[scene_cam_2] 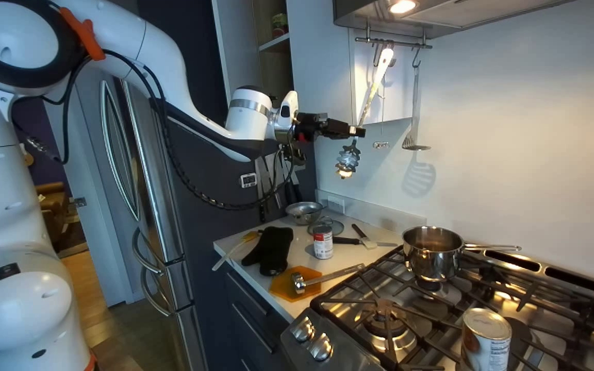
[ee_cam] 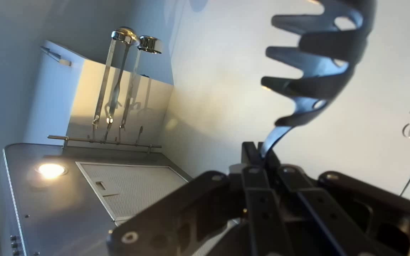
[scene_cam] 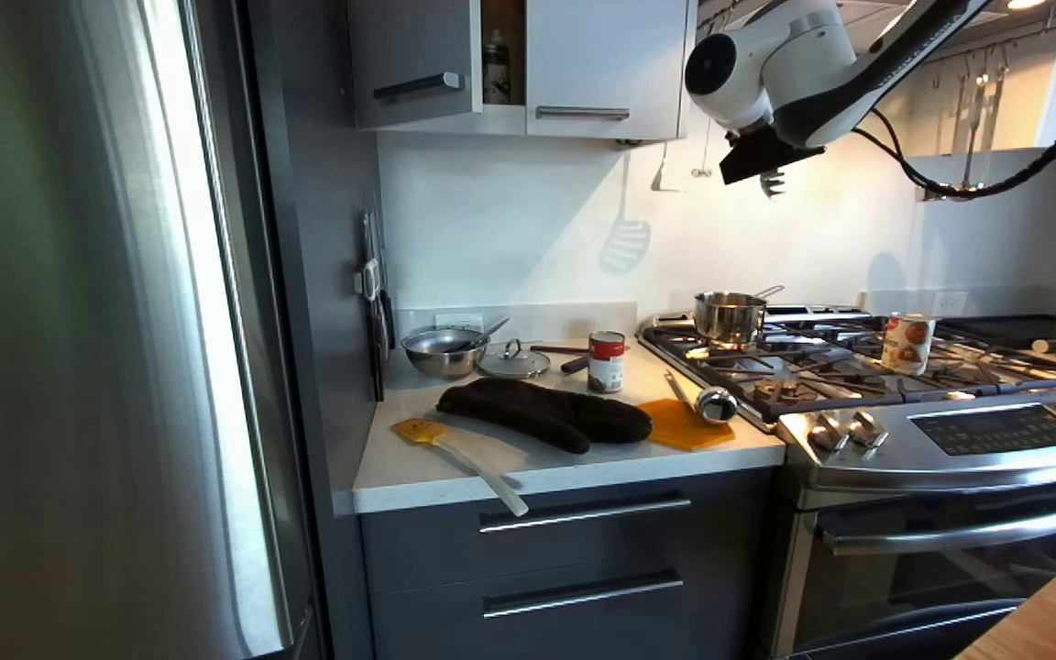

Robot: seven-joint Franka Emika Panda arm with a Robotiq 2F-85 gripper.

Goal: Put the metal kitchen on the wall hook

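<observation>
The metal utensil is a toothed pasta server; its head (scene_cam_2: 347, 161) hangs below my gripper (scene_cam_2: 360, 132). Its long handle (scene_cam_2: 375, 85) slants up and overlaps the wall rail (scene_cam_2: 400, 43) in that exterior view; I cannot tell if it touches. In the wrist view the fingertips (ee_cam: 261, 153) are shut on its neck, with the toothed head (ee_cam: 319, 67) beyond them. An exterior view shows only the head's tip (scene_cam: 772, 184); my gripper is mostly hidden behind the wrist there. A hook (scene_cam_2: 416, 61) on the rail holds a slotted turner (scene_cam_2: 413, 108).
A small wire utensil (scene_cam_2: 381, 145) hangs beside the turner. The hood (ee_cam: 59, 199) and a second rail (ee_cam: 105, 141) with ladles show in the wrist view. A wall cabinet (scene_cam: 606, 64) is close to the arm. Below are a pot (scene_cam: 728, 318), stove and counter items.
</observation>
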